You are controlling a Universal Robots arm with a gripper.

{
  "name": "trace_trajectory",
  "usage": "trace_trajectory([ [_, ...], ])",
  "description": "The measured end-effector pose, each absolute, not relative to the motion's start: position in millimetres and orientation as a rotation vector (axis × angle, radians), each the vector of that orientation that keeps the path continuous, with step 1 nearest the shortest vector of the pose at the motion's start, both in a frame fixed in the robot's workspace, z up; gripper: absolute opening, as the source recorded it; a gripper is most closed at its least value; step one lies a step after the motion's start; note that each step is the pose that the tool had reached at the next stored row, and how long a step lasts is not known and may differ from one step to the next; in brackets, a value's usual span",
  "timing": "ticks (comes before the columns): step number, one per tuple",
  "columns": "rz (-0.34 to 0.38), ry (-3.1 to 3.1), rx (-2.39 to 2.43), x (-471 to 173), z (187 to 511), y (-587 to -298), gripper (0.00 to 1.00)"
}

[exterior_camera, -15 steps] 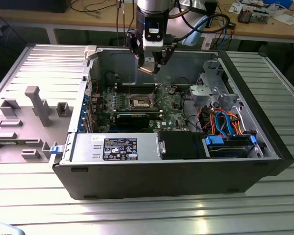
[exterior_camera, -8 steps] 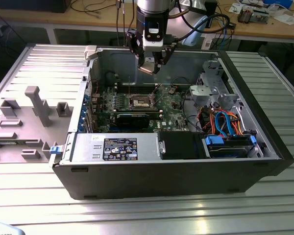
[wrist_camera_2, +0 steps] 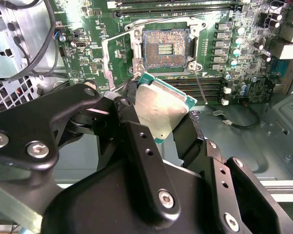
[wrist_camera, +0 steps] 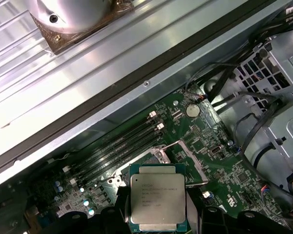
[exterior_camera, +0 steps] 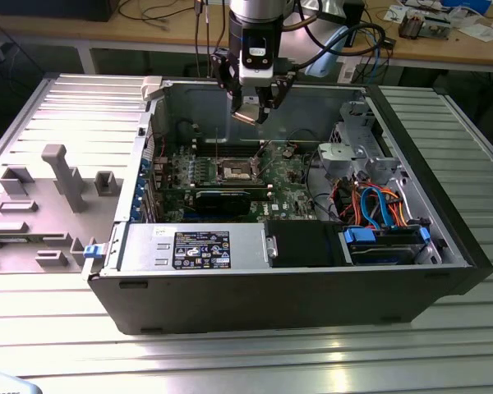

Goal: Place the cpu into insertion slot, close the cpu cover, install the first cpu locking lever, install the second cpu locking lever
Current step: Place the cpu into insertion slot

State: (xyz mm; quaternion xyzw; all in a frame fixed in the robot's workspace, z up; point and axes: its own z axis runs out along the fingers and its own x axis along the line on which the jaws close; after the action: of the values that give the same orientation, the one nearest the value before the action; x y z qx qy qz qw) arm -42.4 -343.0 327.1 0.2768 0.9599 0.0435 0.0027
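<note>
- The end effector [wrist_camera_2: 162, 109] is closed on the cpu [wrist_camera_2: 158, 105], with its two black fingers [wrist_camera_2: 136, 139] pressed against opposite edges of the chip.
- The gap between the fingers is the width of the chip, and nothing else sits between them.
- The cpu's silvery-tan metal top faces both wrist views, with its green edge showing around the metal plate. In the first wrist view the cpu [wrist_camera: 157, 202] sits square between the finger ends.
- In the exterior view the end effector [exterior_camera: 248, 115] hangs from the arm over the open computer case [exterior_camera: 271, 287]. It is near the case's far wall, and the cpu [exterior_camera: 245, 117] shows as a pale plate at its tip.
- The cpu is in the air, touching only the fingers.
- The insertion slot [wrist_camera_2: 165, 48] lies on the green motherboard [wrist_camera_2: 88, 29], apart from the cpu. Its dark centre and field of contacts are uncovered inside the silvery rim.
- In the exterior view the insertion slot [exterior_camera: 232, 171] lies below the end effector, further toward the near side of the case, just behind a long black card [exterior_camera: 222, 197].
- Long narrow memory slots [wrist_camera: 117, 146] run beside the socket.
- From these pictures it can be told that the cpu cover stands open.
- The case rests on a ribbed metal worktop [exterior_camera: 230, 361]. A grey fixture plate [exterior_camera: 57, 172] lies at the exterior view's left, and a drive cage [exterior_camera: 357, 144] with blue and orange cables [exterior_camera: 378, 205] sits at the exterior view's right.
</note>
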Motion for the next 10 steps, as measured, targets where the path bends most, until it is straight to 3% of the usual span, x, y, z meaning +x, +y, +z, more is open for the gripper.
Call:
trace_trajectory([
  [10, 0.136, 3.007, 0.878, -42.4, 327.0, -343.0, 0.55],
])
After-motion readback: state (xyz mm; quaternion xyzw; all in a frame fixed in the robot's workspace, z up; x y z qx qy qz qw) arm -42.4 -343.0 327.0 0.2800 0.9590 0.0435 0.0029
